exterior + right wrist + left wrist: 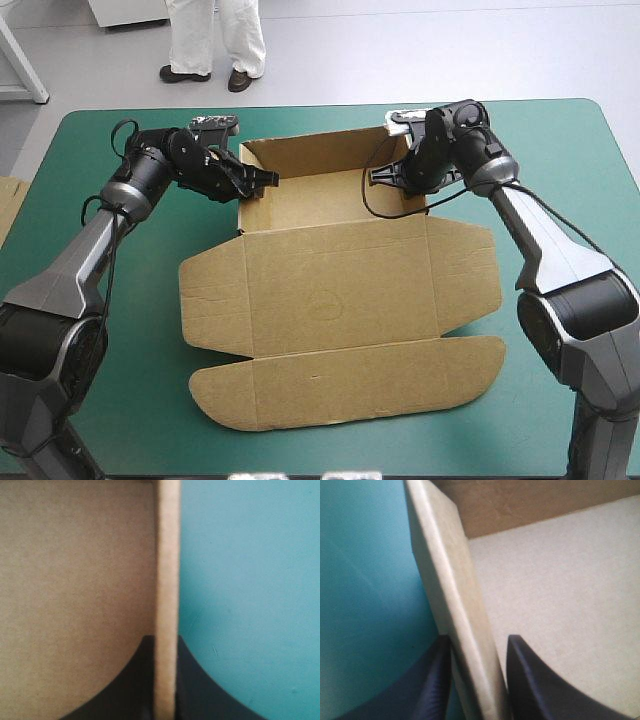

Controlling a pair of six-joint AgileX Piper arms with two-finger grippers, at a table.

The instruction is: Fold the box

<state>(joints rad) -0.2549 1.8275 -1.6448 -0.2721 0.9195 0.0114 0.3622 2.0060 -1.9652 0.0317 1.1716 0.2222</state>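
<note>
Lying mid-bench, the box (pixel 340 290) is part-formed. Its left, far and right walls stand upright around a tray at the far end, and the lid with its flaps lies flat toward the near edge.

The left fingers (pixel 258 181) straddle the top edge of the left wall, one inside the tray and one outside, closing on the board. In the left wrist view the fingers (pixel 420 690) flank the wall edge: the outer one is against it, the inner one just beside it.

The right fingers (pixel 388 176) clamp the right wall. In the right wrist view both fingers (pixel 125 680) press against that edge.

Bare teal-green bench (pixel 120 400) lies open on both sides of the box and along the near edge. The far wall stands near the far edge. A strip of board (pixel 8 205) shows at the left edge, well apart from the box.
</note>
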